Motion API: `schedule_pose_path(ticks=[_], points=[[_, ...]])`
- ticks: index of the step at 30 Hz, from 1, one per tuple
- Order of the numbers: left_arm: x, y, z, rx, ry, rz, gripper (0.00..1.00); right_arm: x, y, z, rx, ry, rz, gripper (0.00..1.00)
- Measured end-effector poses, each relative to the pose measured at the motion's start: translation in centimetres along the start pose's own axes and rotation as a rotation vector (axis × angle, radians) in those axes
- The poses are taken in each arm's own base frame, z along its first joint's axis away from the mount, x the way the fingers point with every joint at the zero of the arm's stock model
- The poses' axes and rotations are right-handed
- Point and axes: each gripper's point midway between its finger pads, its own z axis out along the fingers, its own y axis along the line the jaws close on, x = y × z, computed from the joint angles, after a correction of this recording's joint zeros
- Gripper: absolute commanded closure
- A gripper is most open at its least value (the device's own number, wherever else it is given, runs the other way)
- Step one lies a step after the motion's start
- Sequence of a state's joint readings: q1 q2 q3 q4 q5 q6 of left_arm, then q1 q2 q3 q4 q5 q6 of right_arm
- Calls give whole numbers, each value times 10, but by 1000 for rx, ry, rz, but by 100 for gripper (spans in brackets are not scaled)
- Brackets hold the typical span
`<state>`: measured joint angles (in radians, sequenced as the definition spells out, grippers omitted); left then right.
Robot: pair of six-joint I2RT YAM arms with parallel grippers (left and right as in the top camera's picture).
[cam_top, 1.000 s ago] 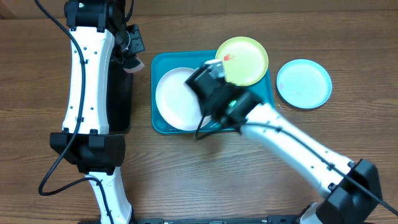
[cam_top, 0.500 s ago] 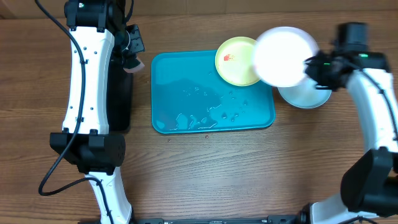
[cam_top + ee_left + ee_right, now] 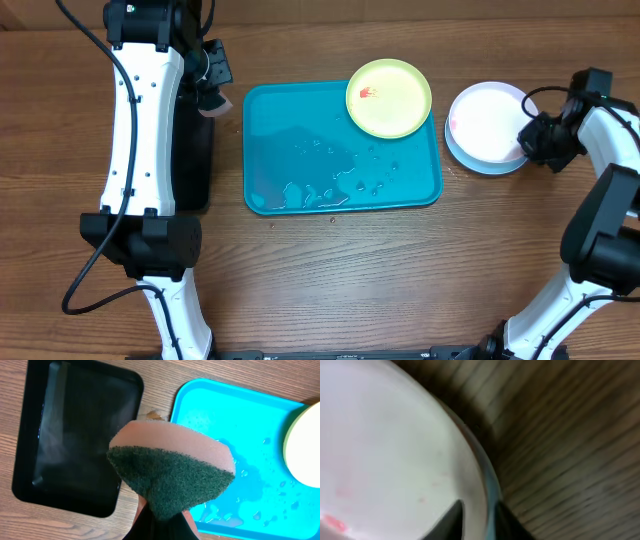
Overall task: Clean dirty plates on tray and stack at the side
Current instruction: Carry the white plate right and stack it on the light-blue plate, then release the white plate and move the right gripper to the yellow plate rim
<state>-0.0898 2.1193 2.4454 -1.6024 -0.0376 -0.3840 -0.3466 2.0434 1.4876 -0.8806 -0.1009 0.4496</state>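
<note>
The turquoise tray [image 3: 300,150] lies mid-table, wet, and also shows in the left wrist view [image 3: 240,425]. The yellow-green plate [image 3: 390,97] with a red smear rests on the tray's far right corner. The white plate [image 3: 485,122] lies on the pale blue plate [image 3: 490,166] on the table right of the tray. My right gripper [image 3: 535,137] is at the white plate's right edge. In the right wrist view its fingers [image 3: 477,520] straddle the white plate's [image 3: 385,450] rim. My left gripper [image 3: 165,517] is shut on a green and tan sponge [image 3: 172,472], held above the table.
A black rectangular tray [image 3: 190,150] lies left of the turquoise tray, under my left arm, and shows in the left wrist view [image 3: 75,435]. Water drops sit on the turquoise tray's floor. The yellow-green plate's edge shows in the left wrist view [image 3: 305,445].
My right gripper lifted the white plate off the tray, carried it right and set it down on the pale blue plate. My left arm has not moved.
</note>
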Motion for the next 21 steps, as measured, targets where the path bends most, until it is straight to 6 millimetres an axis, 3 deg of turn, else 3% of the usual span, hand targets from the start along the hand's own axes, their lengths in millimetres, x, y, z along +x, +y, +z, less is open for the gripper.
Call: schedule_pose_path(ticks=[2,5,9,12,15,18,21], points=[[0,0,0,0,0,0,96,1,0,0,-1,3,-5,53],[0,0,0,0,0,0,96,11,-3,-2,16,47,-3,52],[0,0,0,0,-1,0,96,12,5,-22,7,82,-5,52],[0,0,0,0,-1,0,96,-3,29,-49,-50,44,-35,51],[0,0,0,0,-1,0,96,-5,64,-72,-127,3,-94,51],[0,0,0,0,-1,0,96,8,105,-86,-210,-24,-175,51],[0,0,0,0,-1,0,96,35,147,-83,-258,-16,-241,54]])
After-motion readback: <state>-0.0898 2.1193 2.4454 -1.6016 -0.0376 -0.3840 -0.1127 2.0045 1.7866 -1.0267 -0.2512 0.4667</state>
